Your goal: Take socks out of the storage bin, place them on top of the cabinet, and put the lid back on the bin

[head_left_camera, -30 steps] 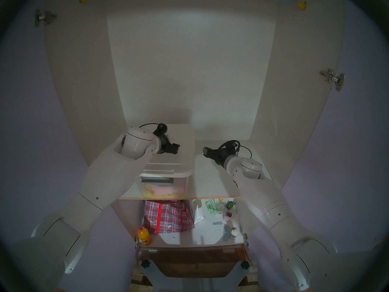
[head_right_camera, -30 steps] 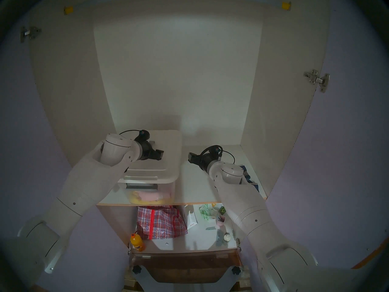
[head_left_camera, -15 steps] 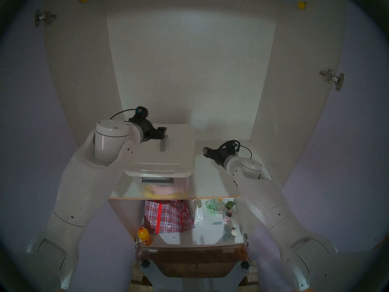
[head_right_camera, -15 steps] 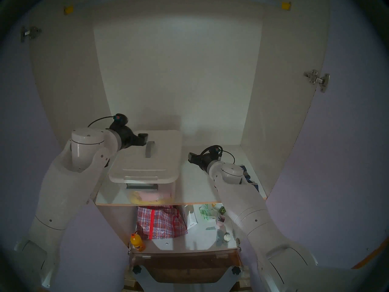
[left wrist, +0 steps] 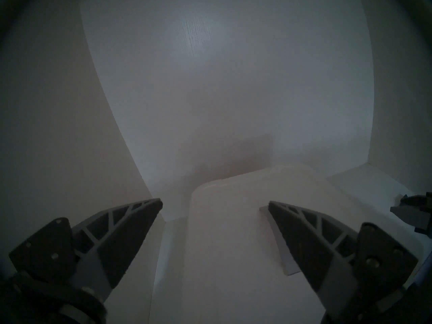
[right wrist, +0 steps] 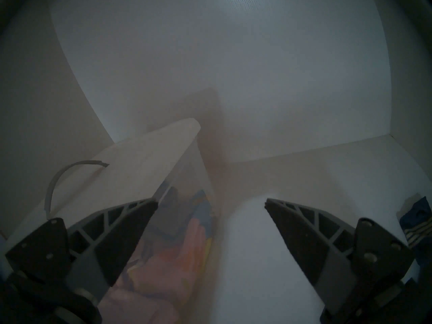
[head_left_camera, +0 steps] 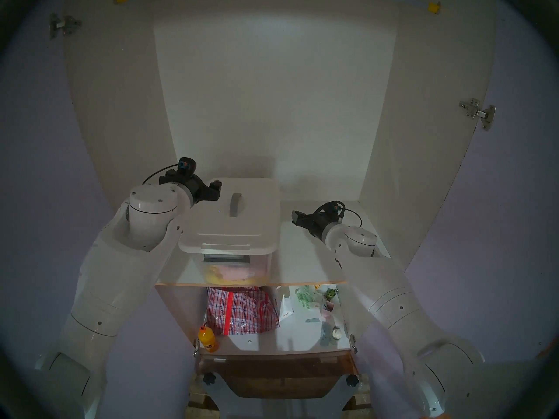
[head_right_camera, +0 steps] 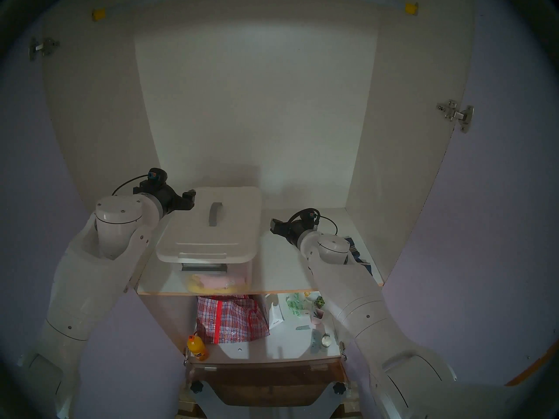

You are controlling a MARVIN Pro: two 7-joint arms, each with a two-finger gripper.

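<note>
the socks (right wrist: 418,225), dark navy with pale stripes, lie on the white shelf board (head_left_camera: 302,258) of the cabinet (head_left_camera: 272,92) at its right end. in the head views the right forearm mostly covers them and only a striped blue edge (head_right_camera: 357,252) shows beside the wrist. in the right wrist view they sit just outside the right finger, apart from it.

the storage bin (head_left_camera: 260,265) stands on the left half of the same shelf, its clear front wall showing pink and yellow cloth inside and a grey bar handle under the rim. the lid (head_left_camera: 242,228) lies on top of the bin, milky white, with its grey arched handle (head_left_camera: 235,204) running front to back near the middle. whether the lid is pressed fully home cannot be told.

the left tool (head_left_camera: 215,189) hangs over the lid's far left corner, jaws spread wide and holding nothing; in its own view the lid (left wrist: 222,246) lies between and below the fingers, the grey handle just inside the right one. the right tool (head_left_camera: 296,218) hovers over bare shelf to the right of the bin, near its side wall, jaws also spread wide and empty.

below the shelf are a red checked bag (head_left_camera: 242,311), an orange bottle (head_left_camera: 207,339) and small oddments on a lower board. silver hinges (head_left_camera: 478,113) sit on the open cabinet doors.
</note>
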